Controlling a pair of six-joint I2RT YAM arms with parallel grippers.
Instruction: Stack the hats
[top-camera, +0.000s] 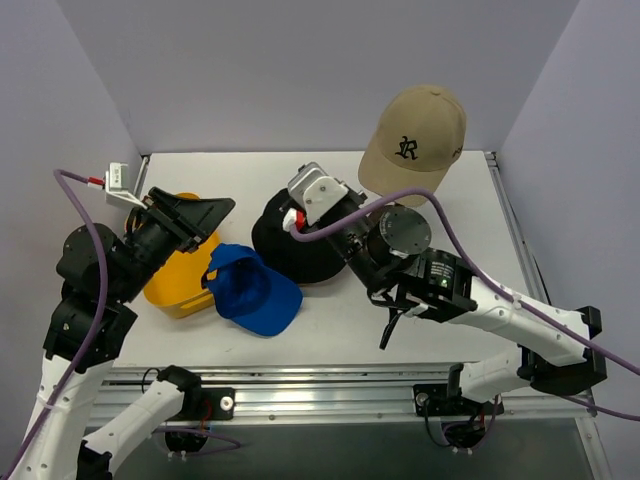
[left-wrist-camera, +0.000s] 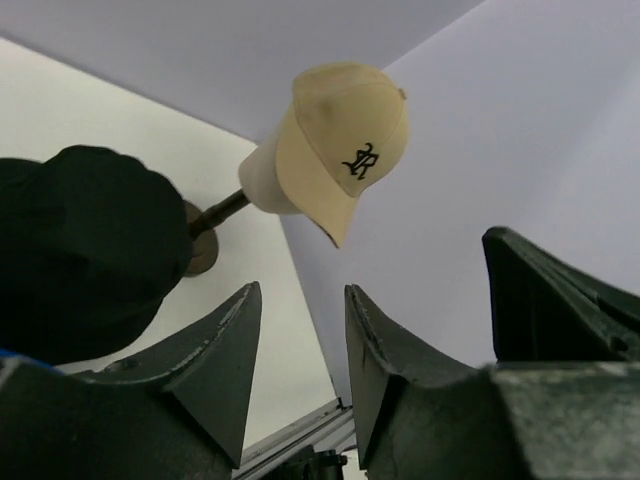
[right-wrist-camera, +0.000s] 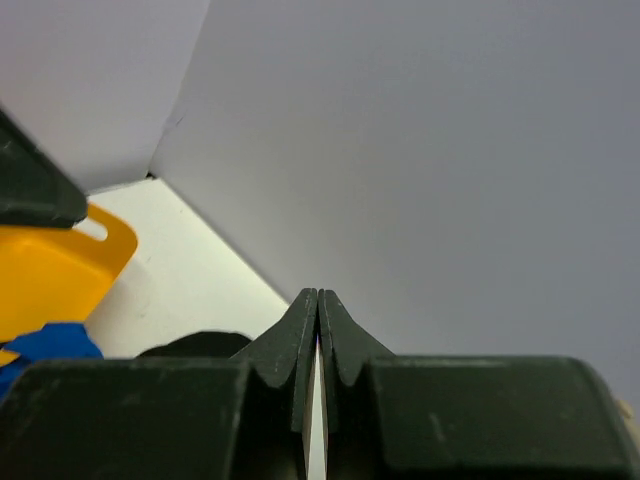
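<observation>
The tan baseball cap (top-camera: 415, 135) with a dark logo sits on a raised stand at the back right; it also shows in the left wrist view (left-wrist-camera: 345, 145). The black bucket hat (top-camera: 285, 245) lies mid-table, partly under my right arm. The bright blue cap (top-camera: 250, 292) lies in front of it, beside the tray. The dark red bucket hat is not in view. My left gripper (top-camera: 215, 210) hovers above the tray, open and empty (left-wrist-camera: 302, 295). My right gripper (top-camera: 297, 215) is above the black hat, shut and empty (right-wrist-camera: 319, 293).
A yellow plastic tray (top-camera: 175, 285) lies at the left under my left arm. A cream mannequin head (left-wrist-camera: 265, 182) on a dark rod carries the tan cap. Walls close the back and both sides. A metal rail (top-camera: 330, 380) runs along the near edge.
</observation>
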